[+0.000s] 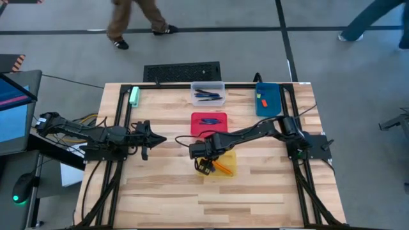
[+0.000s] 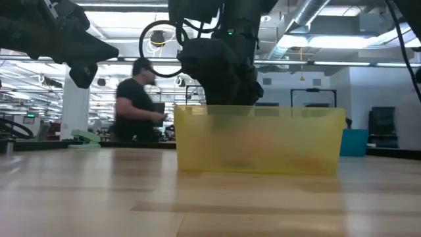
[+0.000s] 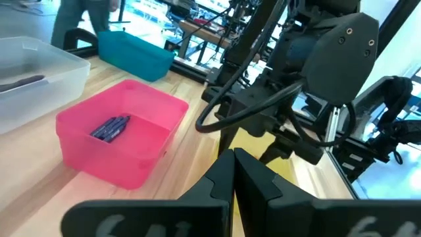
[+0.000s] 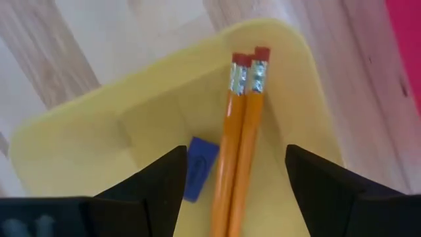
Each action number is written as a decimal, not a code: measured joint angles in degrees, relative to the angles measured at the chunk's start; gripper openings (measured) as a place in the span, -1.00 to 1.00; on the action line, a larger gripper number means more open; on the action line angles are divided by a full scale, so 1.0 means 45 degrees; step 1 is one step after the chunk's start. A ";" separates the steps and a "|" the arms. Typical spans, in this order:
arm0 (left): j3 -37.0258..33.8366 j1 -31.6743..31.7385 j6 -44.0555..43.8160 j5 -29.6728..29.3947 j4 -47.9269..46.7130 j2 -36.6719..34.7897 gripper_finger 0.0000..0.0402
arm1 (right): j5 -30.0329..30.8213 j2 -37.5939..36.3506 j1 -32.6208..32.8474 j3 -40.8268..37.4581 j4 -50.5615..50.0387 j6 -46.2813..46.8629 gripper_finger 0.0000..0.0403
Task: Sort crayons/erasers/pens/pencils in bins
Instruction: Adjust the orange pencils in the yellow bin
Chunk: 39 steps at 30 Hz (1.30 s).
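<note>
2 pencils (image 4: 240,138) lie in the yellow bin (image 4: 79,158) between the right gripper's (image 4: 230,191) spread fingers (image 4: 154,187), untouched.

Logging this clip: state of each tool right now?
Left tool: closed, holding nothing, beside the pink-red plastic bin.
Right tool: open, empty, above two orange pencils in the yellow plastic bin.

A pale green block (image 1: 134,96) lies near the wooden table's (image 1: 268,191) far left corner; a black keyboard (image 1: 181,71) sits just beyond the far edge; a person (image 2: 137,100) stands behind; a monitor (image 1: 11,112) at left.
</note>
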 joint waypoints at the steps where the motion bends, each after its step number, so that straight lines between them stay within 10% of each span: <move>1: 0.0000 0.0000 -0.0004 -0.0016 0.0004 0.0003 -1.00 | -0.0003 -0.0018 -0.0004 -0.0156 0.0232 0.0064 0.34; 13: 0.0000 0.0000 -0.0021 -0.0213 0.0005 0.0000 -1.00 | -0.0561 0.0000 -0.0075 -0.1328 0.1686 0.0398 0.23; 30: 0.0000 0.0000 -0.0107 -0.0218 0.0008 0.0003 -1.00 | -0.0654 0.0000 -0.0160 -0.1334 0.1962 0.0250 -0.63; 39: 0.0000 0.0000 -0.0107 -0.0218 0.0008 0.0003 -1.00 | -0.0651 0.0000 -0.0160 -0.1334 0.1943 0.0206 -0.34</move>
